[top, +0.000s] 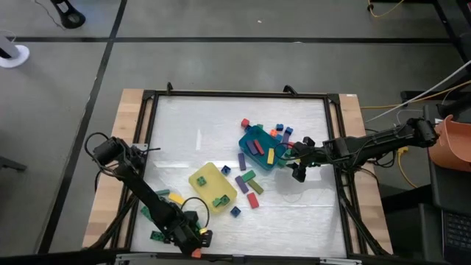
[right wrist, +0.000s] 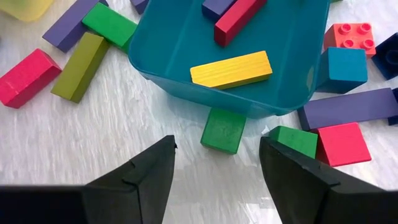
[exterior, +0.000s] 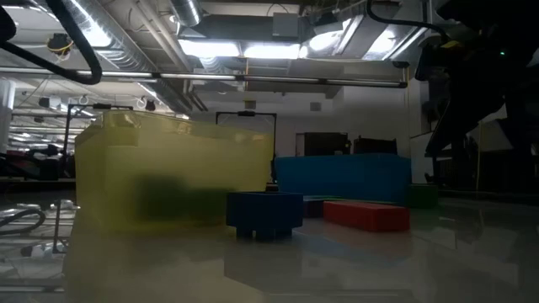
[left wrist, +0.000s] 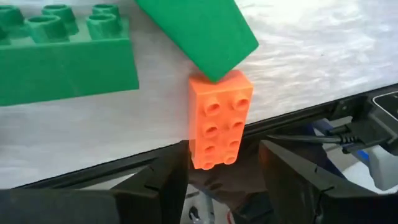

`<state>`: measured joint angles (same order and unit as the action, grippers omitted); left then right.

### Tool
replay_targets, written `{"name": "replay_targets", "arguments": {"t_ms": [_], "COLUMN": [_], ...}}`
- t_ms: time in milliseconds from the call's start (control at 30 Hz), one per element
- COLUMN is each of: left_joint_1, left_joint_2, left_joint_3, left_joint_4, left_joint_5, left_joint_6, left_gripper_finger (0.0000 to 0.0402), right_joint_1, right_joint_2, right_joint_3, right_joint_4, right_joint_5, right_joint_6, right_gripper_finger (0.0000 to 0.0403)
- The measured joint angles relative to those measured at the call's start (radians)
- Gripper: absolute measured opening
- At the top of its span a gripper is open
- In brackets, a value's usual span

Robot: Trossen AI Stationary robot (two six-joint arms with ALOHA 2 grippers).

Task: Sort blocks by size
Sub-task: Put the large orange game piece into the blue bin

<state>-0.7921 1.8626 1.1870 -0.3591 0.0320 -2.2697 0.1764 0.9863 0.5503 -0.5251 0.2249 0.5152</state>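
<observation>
While our left gripper (left wrist: 224, 171) stands at the table's near edge (left wrist: 93, 171) with jaws wide around a studded orange brick (left wrist: 221, 121), our right gripper (right wrist: 217, 165) hangs open just beside the teal tray (right wrist: 180, 50), over a smooth green cube (right wrist: 224, 129). The high view shows the yellow tray (top: 204, 175) and the scattered blocks (top: 250, 185) between the trays.

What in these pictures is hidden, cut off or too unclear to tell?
- Low view: blocks inside the yellow tray show only as a dark blur through its wall.
- Left wrist view: the big green block is cut off by the picture's edge.
- Right wrist view: the teal tray hides part of the small green block.
</observation>
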Motion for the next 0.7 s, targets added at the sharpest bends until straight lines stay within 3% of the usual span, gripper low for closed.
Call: {"name": "replay_targets", "arguments": {"t_ms": [700], "left_joint_1": [0.011], "left_joint_2": [0.053], "left_joint_3": [0.021], "left_joint_4": [0.001], "left_joint_5": [-0.045], "left_joint_6": [0.092], "left_gripper_finger": [0.0180], "right_joint_1": [0.000], "right_joint_2": [0.000], "right_joint_3": [0.000], "right_joint_4": [0.000], "right_joint_5": [-0.001], "right_joint_6": [0.000], "right_gripper_finger": [0.0232]}}
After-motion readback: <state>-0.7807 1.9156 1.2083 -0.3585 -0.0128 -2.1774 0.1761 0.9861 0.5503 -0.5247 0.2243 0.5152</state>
